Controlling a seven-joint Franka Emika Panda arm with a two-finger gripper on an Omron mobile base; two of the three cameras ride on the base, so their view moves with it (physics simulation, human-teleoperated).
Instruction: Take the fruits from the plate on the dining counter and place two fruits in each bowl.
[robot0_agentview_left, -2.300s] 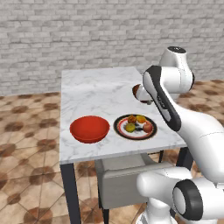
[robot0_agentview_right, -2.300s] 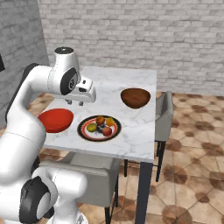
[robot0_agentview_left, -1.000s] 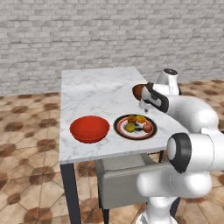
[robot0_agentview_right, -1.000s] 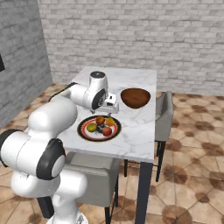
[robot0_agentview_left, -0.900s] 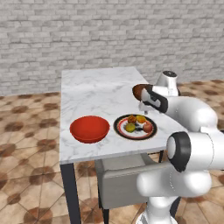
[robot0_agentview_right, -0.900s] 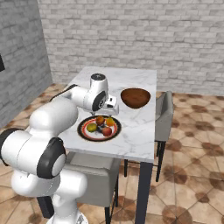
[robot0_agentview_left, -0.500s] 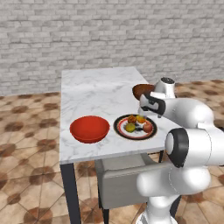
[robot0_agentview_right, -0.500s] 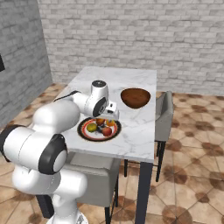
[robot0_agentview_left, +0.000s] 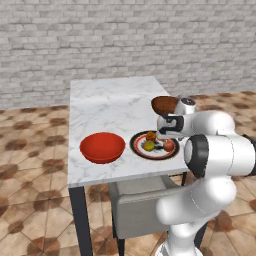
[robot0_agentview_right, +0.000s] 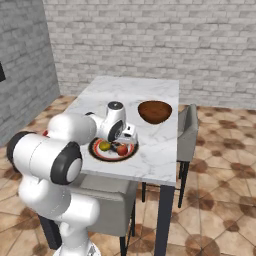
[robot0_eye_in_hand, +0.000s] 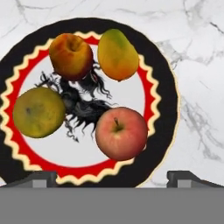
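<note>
Marble counter (robot0_agentview_left: 107, 107); plate (robot0_eye_in_hand: 164, 113) pattern dark, no legible writing.

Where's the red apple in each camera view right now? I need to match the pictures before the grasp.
Left base view: red apple on the right side of the plate, just below the robot's wrist.
Right base view: red apple at the plate's near right edge.
Hand view: red apple at lower centre, nearest the gripper.
Shared landmark: the plate's black rim.
</note>
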